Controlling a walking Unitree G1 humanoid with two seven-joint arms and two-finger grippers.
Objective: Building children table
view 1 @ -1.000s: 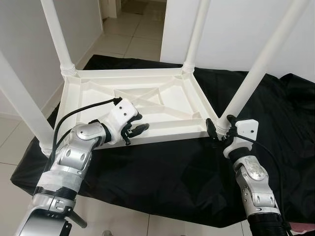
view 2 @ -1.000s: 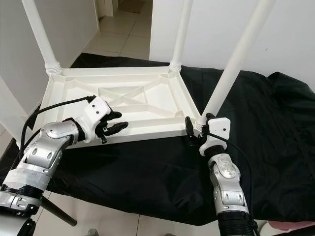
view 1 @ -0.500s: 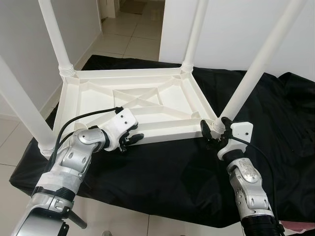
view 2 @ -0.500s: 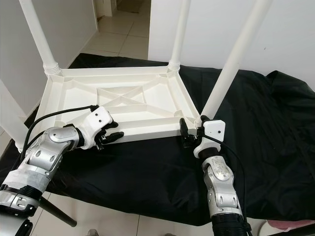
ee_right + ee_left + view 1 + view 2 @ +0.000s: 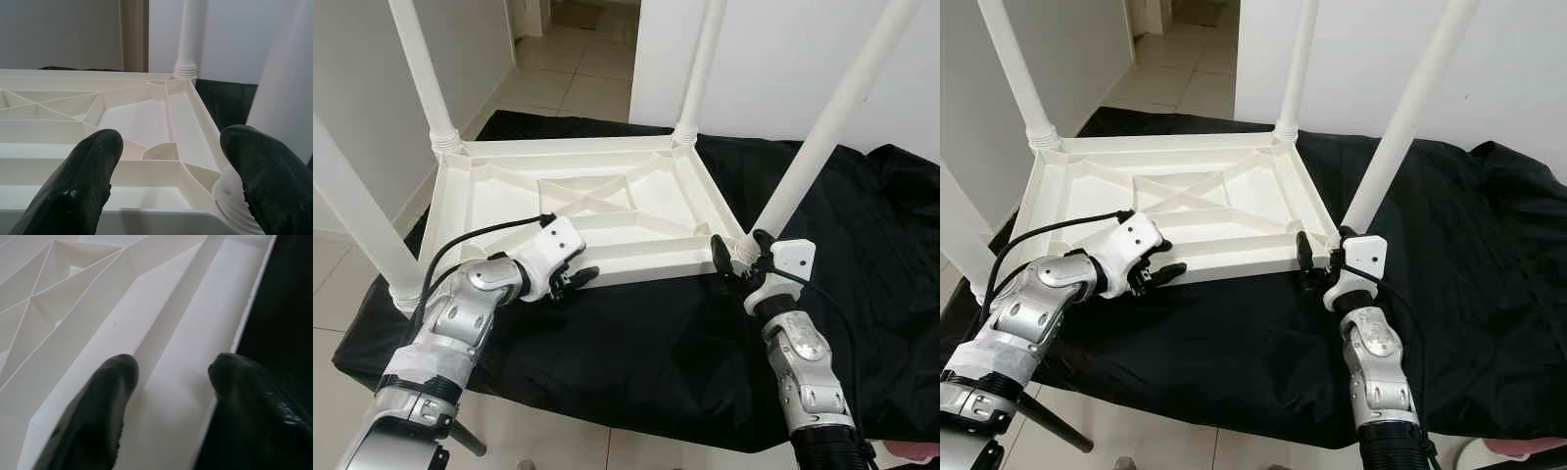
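Now the white table (image 5: 578, 201) lies upside down on the black cloth (image 5: 646, 343), all four legs standing up. My left gripper (image 5: 576, 278) sits at the table's near rim, jaws parted and straddling that edge wall, holding nothing. My right gripper (image 5: 736, 262) is at the near right corner, jaws wide open in front of the base of that leg (image 5: 822, 137). To do this well, I'd close squarely on both before lifting or turning, keeping the frame level.
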